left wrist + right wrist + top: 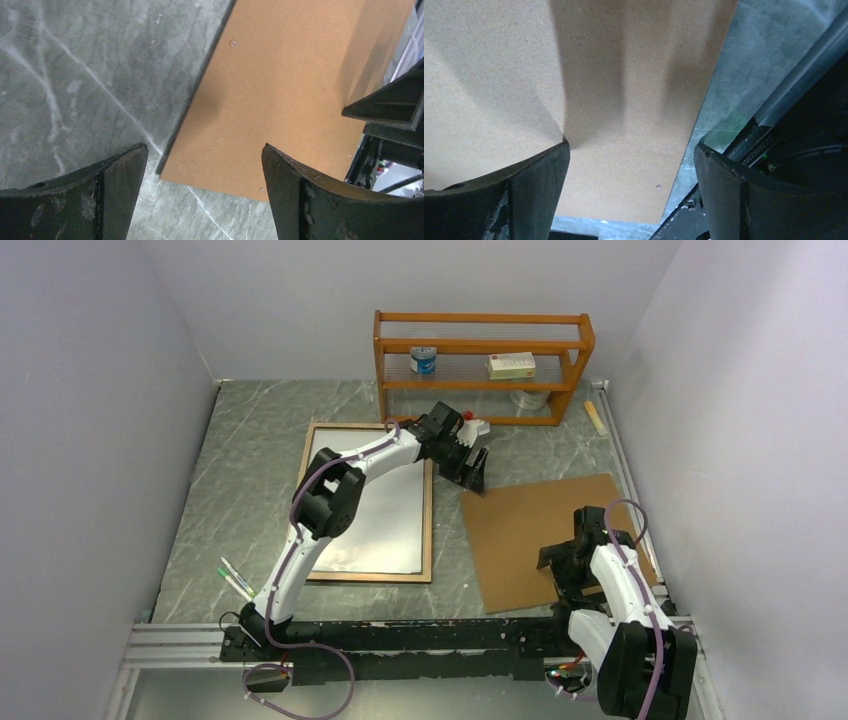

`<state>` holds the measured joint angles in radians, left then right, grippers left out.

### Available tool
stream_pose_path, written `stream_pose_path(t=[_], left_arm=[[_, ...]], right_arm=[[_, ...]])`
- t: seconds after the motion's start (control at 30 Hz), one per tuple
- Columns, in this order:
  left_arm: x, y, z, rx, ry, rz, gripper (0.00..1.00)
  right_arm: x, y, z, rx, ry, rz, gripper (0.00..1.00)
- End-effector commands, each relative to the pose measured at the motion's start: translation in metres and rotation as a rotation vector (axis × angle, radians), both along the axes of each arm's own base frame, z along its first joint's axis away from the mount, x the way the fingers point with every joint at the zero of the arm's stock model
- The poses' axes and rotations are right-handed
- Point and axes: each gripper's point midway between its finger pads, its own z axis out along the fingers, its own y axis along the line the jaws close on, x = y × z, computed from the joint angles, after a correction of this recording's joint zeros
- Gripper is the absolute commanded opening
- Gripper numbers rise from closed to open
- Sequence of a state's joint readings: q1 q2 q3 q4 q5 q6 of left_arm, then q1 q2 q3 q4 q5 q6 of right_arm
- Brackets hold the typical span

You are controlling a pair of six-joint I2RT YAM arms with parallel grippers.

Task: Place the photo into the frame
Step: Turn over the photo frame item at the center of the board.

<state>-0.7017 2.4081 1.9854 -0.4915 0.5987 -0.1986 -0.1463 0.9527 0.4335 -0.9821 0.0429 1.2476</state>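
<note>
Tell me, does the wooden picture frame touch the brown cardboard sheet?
Apart. The top view shows a strip of grey table lying between the frame and the cardboard sheet, all along their facing edges.

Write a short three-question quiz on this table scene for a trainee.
1. True or false: the left claw is shut on the cardboard sheet.
2. What lies inside the wooden frame? A) a white sheet B) a tin C) a pen
3. Fill in: the right claw hangs open over the ____.
Key: 1 false; 2 A; 3 cardboard sheet.
</note>
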Motion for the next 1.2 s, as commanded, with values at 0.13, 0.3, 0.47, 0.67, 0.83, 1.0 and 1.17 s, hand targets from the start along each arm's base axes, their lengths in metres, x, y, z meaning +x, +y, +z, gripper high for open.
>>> stream_pose_path(t=[0.13, 0.3, 0.47, 0.67, 0.83, 1.0, 1.17], left_arm=[[-0.027, -0.003, -0.018, -0.028, 0.087, -0.146, 0.89], [-0.038, 0.004, -0.032, 0.014, 0.175, -0.157, 0.84], [-0.049, 0.007, -0.032, 0.024, 0.262, -0.165, 0.79], [-0.053, -0.005, 0.013, -0.077, 0.283, -0.17, 0.72], [-0.054, -0.005, 0.05, -0.118, 0.242, -0.161, 0.71], [-0.057, 0.001, 0.068, -0.115, 0.218, -0.146, 0.7], [-0.059, 0.009, 0.075, -0.09, 0.197, -0.12, 0.7]], right_arm=[[0.047, 0.011, -0.006, 0.07, -0.189, 0.083, 0.93], [0.072, 0.015, 0.003, 0.09, -0.291, 0.155, 0.91], [0.083, 0.025, 0.007, 0.15, -0.335, 0.2, 0.9], [0.095, 0.039, 0.017, 0.23, -0.412, 0.213, 0.88], [0.1, 0.04, 0.032, 0.233, -0.432, 0.238, 0.87], [0.104, 0.044, 0.043, 0.251, -0.449, 0.261, 0.85], [0.106, 0.049, 0.046, 0.282, -0.457, 0.281, 0.84]])
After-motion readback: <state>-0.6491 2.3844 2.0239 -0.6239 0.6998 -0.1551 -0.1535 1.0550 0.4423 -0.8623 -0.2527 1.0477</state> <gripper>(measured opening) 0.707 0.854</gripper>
